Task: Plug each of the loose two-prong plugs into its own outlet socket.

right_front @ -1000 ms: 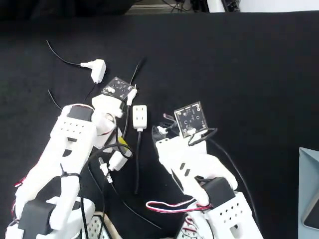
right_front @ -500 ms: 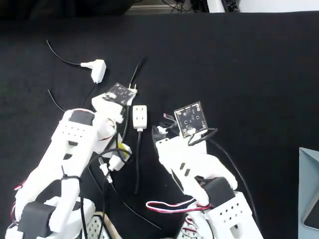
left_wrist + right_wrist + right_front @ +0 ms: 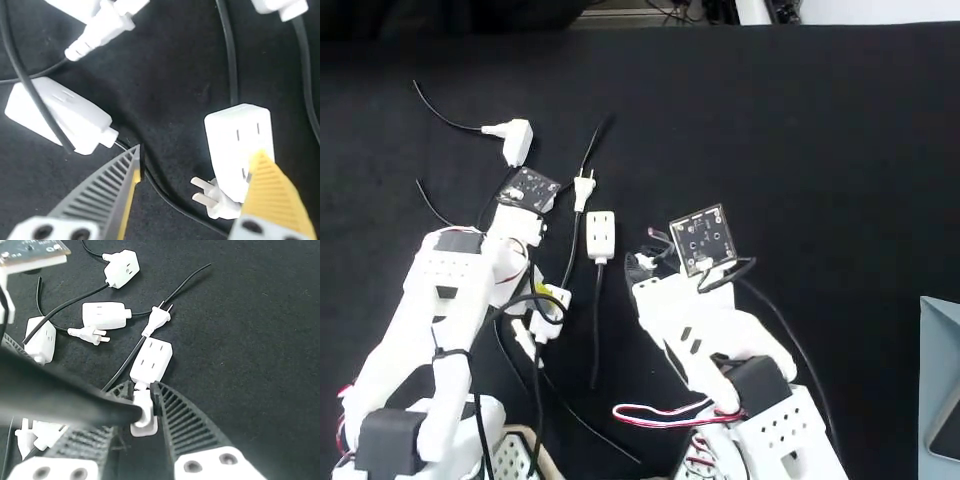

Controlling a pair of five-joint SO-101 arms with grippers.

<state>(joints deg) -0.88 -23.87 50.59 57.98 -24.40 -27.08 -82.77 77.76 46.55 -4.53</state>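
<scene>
Where the black table point(image 3: 820, 120) runs out at the right edge of the high view, a grey bin point(image 3: 932, 340) stands; what it holds cannot be told. The farthest socket has a plug in it.

Counted in the right wrist view, five white sockets lie on the cloth:
- a socket point(image 3: 121, 267) farthest out
- a socket point(image 3: 102, 315) on its side
- a socket point(image 3: 40, 340) beneath the left arm's board
- a socket point(image 3: 151, 357) just ahead of the right gripper point(image 3: 142, 386)
- a socket partly hidden at the lower left

Three loose plugs show there too:
- a plug point(image 3: 157, 320) just beyond that nearest socket, its prongs pointing away
- a plug point(image 3: 90, 333) just beside the socket on its side
- a plug point(image 3: 35, 432) near the view's edge

The right gripper's fingers are closed onto a white plug held above the table.

The left gripper point(image 3: 197, 152) has its fingers spread wide and holds nothing. In the left wrist view a plug point(image 3: 216, 201) lies between them with its prongs bare, right against a socket point(image 3: 239, 140). The yellow fingertip point(image 3: 265, 172) overlaps that socket's edge.
</scene>
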